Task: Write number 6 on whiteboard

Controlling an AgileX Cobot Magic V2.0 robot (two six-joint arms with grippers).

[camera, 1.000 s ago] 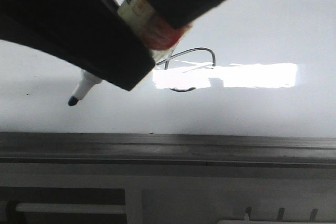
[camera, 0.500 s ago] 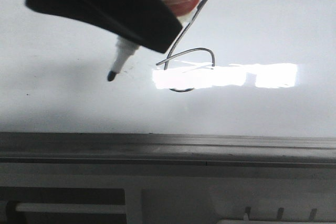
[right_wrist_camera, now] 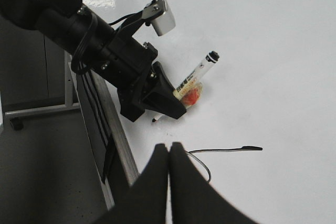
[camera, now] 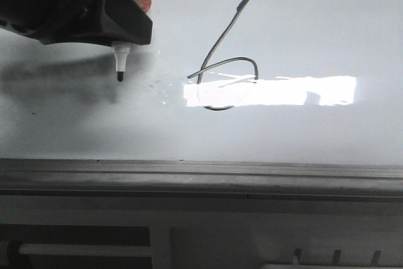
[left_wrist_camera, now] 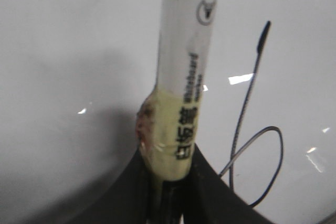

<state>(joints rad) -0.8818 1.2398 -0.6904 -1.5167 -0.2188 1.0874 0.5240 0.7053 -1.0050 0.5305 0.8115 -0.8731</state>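
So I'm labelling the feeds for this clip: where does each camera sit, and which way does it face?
Front view: low, facing forward across the whiteboard at the number 6; left gripper holds the marker.
Left wrist view: on the left arm, looking along the marker to the board; dark jaws at bottom.
Right wrist view: high on the right arm, looking down on the left gripper; right gripper shut.
All three share the 6.

The left hand (camera: 119, 26) is clamped and raised at upper left, while the right hand (right_wrist_camera: 168, 153) hangs pressed closed.
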